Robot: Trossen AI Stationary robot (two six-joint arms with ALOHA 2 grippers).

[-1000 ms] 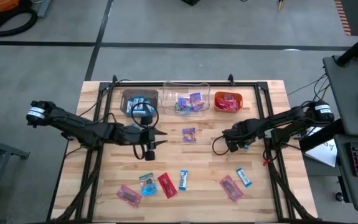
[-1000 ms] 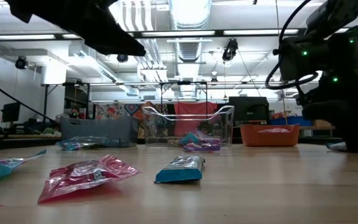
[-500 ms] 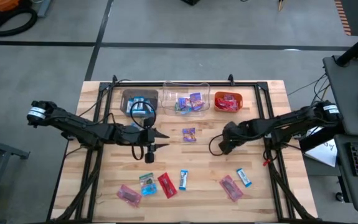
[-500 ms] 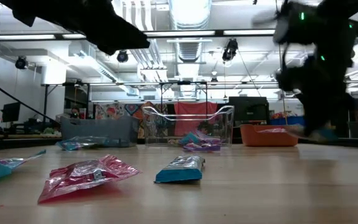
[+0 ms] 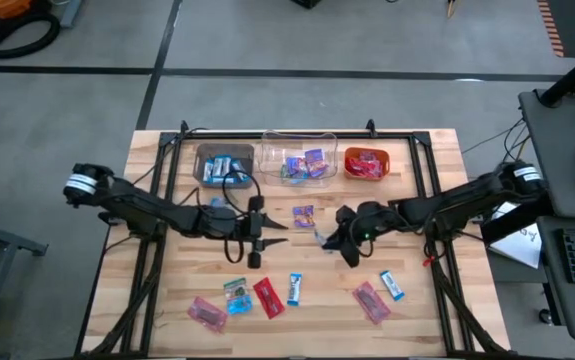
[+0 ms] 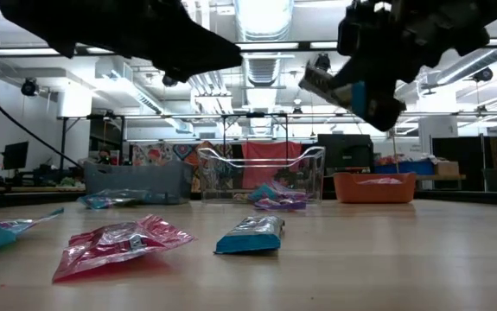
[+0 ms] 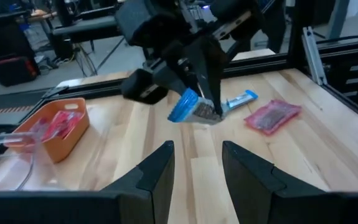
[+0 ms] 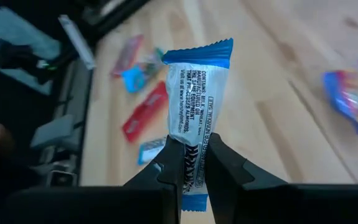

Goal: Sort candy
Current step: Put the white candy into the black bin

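Change: the right gripper (image 5: 333,238), which a second ago was low on the table at the right of the high view, has lifted and swung toward the centre with a blue-and-white foil-wrapped candy bar (image 8: 194,102) in its grip. The left gripper (image 5: 285,233) has moved rightward toward the centre as well.
Meaning for the task: one sweet is picked and off the wood; by my reading it is in transit, with release into a bin not yet done.
Right tool: fingers pressed together on the lower end of the bar, which stands up from them with its crimped blue end free.
Left tool: fingers (image 7: 157,175) apart, nothing between them, pointing at the right gripper near the middle of the high view.
Near candy: in the low view a red shiny wrapped sweet (image 6: 119,244) and a blue wrapped bar (image 6: 250,235) lie at lower left and lower centre; several more lie along the lower part of the high view.
Mid table: a purple multicolour sweet (image 5: 304,215) lies loose just above centre in the high view.
Far bins: a grey rectangular bin (image 5: 204,155), a clear plastic bin (image 5: 271,150) and an orange bin (image 5: 385,162) stand in a row at the upper centre, each with candy inside.
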